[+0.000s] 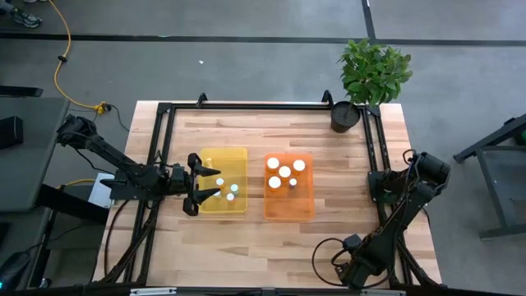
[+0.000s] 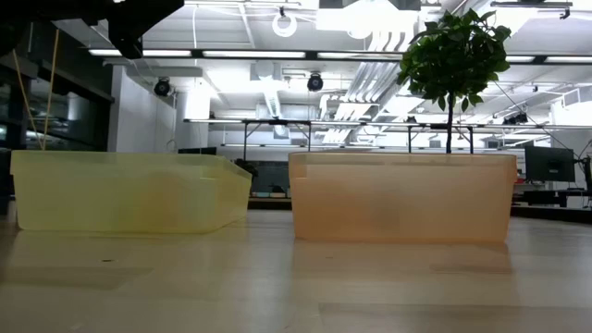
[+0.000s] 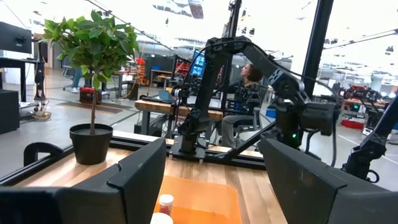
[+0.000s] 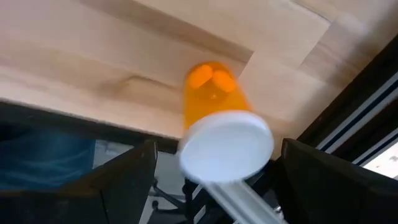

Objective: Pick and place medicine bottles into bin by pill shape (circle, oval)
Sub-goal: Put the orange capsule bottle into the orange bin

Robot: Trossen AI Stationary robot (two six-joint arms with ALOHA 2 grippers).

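From my end the table (image 1: 246,238) looks like pale butcher-block wood, smooth with a soft sheen. Both bins, yellow (image 1: 238,156) and orange (image 1: 304,210), are translucent frosted plastic. The bottle (image 4: 214,99) is glossy see-through amber plastic with a matt white cap (image 4: 227,146). The frame (image 1: 263,106) looks like matt black metal, and the pot (image 3: 91,143) is dull black.

Four white-capped medicine bottles (image 1: 226,192) are standing upright in the yellow bin (image 1: 237,156), grouped toward its near half. Five more white-capped bottles (image 1: 284,172) are standing clustered in the far half of the orange bin (image 1: 289,210). One amber bottle (image 4: 216,121), white cap facing the right wrist camera, is showing between the right gripper's spread fingers; contact cannot be determined.
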